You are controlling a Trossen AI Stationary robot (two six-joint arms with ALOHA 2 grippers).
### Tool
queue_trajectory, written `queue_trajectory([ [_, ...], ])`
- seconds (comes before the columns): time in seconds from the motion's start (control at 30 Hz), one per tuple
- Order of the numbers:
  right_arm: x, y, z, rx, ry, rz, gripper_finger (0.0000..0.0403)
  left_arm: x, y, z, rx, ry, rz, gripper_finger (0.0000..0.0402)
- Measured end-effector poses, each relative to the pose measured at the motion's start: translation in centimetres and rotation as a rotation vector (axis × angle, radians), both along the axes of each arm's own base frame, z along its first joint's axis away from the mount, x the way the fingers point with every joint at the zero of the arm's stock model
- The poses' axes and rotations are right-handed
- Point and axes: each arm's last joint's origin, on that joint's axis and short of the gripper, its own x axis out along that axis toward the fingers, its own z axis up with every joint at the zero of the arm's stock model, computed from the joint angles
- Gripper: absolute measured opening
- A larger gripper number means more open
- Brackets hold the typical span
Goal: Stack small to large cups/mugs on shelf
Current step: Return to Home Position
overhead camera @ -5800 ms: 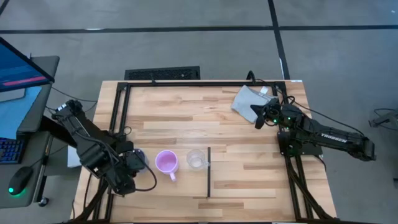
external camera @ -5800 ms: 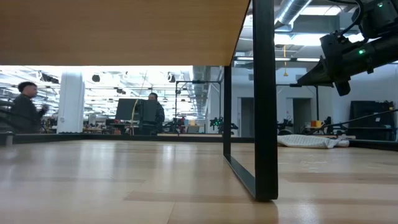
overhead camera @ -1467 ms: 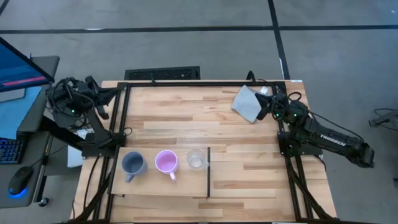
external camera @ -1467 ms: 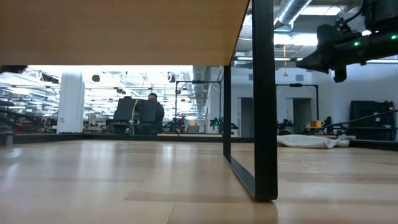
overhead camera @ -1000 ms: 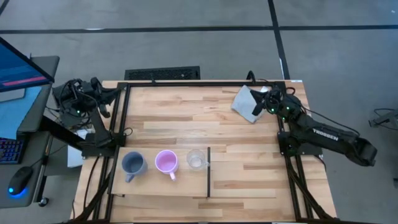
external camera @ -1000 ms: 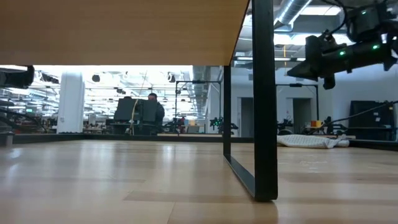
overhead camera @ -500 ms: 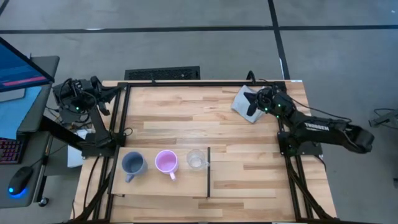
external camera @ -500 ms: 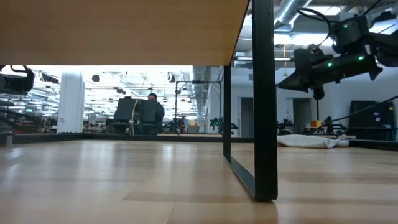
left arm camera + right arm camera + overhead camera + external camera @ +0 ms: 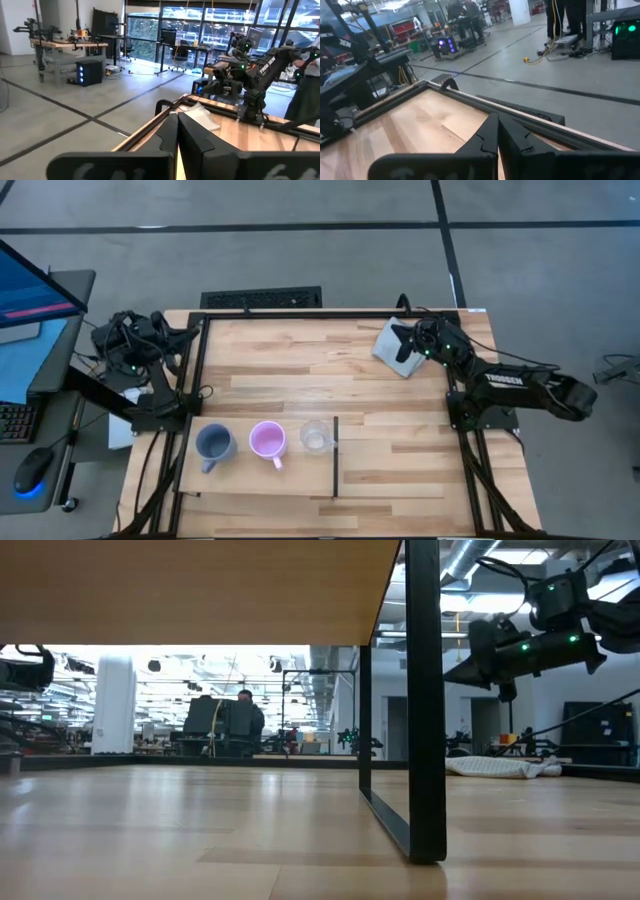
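We find the left gripper [image 9: 181,335] folded back at the 10 o'clock corner of the striped wood table [image 9: 300,375], and the right gripper [image 9: 401,346] tucked at 2 o'clock over the crumpled grey cloth [image 9: 385,337]. The left fingers [image 9: 167,135] and the right fingers [image 9: 488,134] are pressed together on nothing. At 7 o'clock the small clear cup [image 9: 316,437], the pink-purple handled mug [image 9: 267,440] and the larger blue-grey handled mug [image 9: 213,443] stand apart in a row on the pale wooden shelf board [image 9: 262,480]. Nearly six seconds earlier the left gripper was low where the blue-grey mug now stands free.
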Motion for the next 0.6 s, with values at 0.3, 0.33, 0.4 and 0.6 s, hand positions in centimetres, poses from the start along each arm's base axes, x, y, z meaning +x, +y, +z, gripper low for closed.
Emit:
queue_trajectory([
  [0.3, 0.0, 0.8, 1.0, -0.038, -0.042, 0.036, 0.0014, 0.2, -0.4, -0.5, 0.006, 0.003, 0.000, 0.0000],
  [0.33, 0.0, 1.0, 1.0, -0.033, -0.037, 0.043, 0.0013, 0.2, -0.4, -0.6, 0.008, 0.004, 0.001, 0.0000],
  [0.4, 0.0, 1.4, 0.7, -0.003, -0.003, 0.059, 0.0013, 0.3, -0.6, -0.9, 0.010, 0.005, 0.000, 0.0000],
  [0.6, 0.0, 2.6, 0.9, 0.018, 0.012, 0.118, 0.0014, 0.8, -1.5, -2.4, -0.045, -0.023, 0.000, 0.0000],
])
